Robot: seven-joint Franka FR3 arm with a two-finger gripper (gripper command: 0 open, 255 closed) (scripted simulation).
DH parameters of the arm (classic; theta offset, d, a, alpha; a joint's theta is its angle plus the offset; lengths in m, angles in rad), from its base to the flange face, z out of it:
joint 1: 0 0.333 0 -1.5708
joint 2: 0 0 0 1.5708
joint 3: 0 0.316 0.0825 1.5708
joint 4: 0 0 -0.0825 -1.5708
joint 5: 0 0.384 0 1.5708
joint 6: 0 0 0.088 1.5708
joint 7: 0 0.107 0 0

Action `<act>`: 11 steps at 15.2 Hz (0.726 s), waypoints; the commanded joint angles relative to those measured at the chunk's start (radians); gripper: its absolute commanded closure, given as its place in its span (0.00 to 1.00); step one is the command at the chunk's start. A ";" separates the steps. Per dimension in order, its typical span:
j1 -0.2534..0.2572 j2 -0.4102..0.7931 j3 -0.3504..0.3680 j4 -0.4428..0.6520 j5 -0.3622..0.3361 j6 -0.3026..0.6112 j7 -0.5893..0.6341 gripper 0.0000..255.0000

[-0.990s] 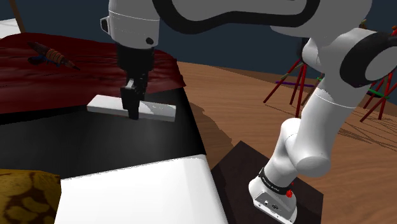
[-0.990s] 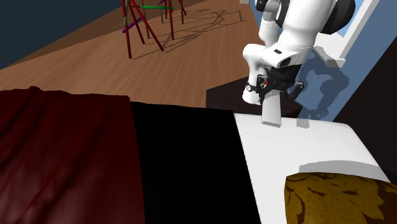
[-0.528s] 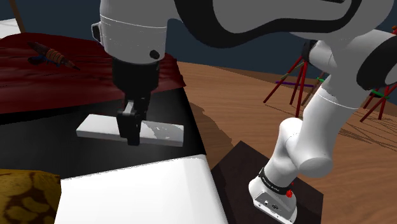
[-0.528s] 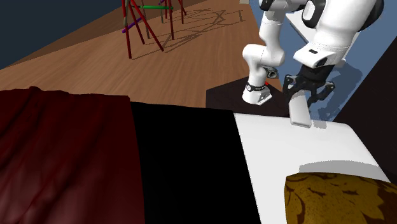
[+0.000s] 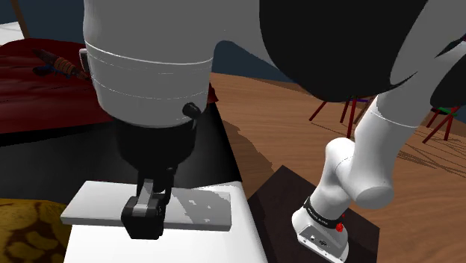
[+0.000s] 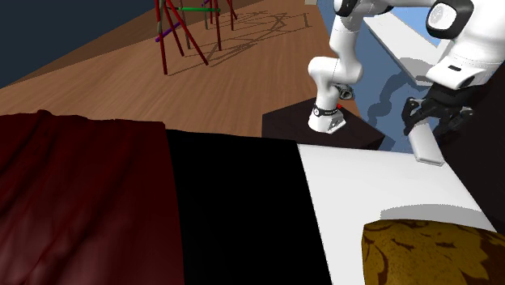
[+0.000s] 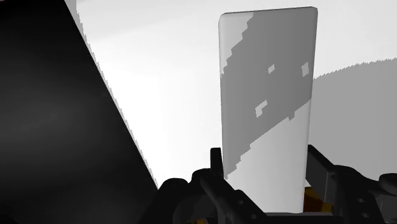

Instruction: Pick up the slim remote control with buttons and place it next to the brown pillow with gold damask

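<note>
Over the white sheet (image 5: pixel 194 250) at the stand end of the bed, the gripper (image 5: pixel 145 218) holds the remote control (image 5: pixel 200 208), a flat pale-grey slab. It looks clear of the surface: the wrist view shows its shadow cast apart on the sheet.

Step in hand, as I read it: carry to the pillow, then set down.
- Target is the brown pillow with gold damask (image 5: pixel 28 230), at the shoulder view's lower left, lying on the same white sheet. In the second exterior view the pillow (image 6: pixel 429 253) is well apart from the remote control (image 6: pixel 426 148), with bare sheet between them.
- Travel over the white part with the slab level. No reason to go out over the black band (image 6: pixel 235 210) or the dark red blanket (image 6: pixel 81 194).
- Aim for bare sheet just beside the pillow's edge, not on it.
- Bedding is probably soft, so come down slowly and let go only once the slab lies flat, otherwise it may tip or slide.

Fingers (image 7: pixel 216 167): spread only as far as the slab is wide and clamped on its two long edges, one pad per side. Part of the slab runs out beyond the fingers. They touch nothing else.
</note>
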 commanded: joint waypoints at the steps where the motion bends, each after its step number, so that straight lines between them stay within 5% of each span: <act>1: 0.033 0.013 0.029 0.015 -0.008 -0.005 0.064 1.00; 11: 0.030 0.006 0.026 -0.128 -0.005 0.131 0.064 1.00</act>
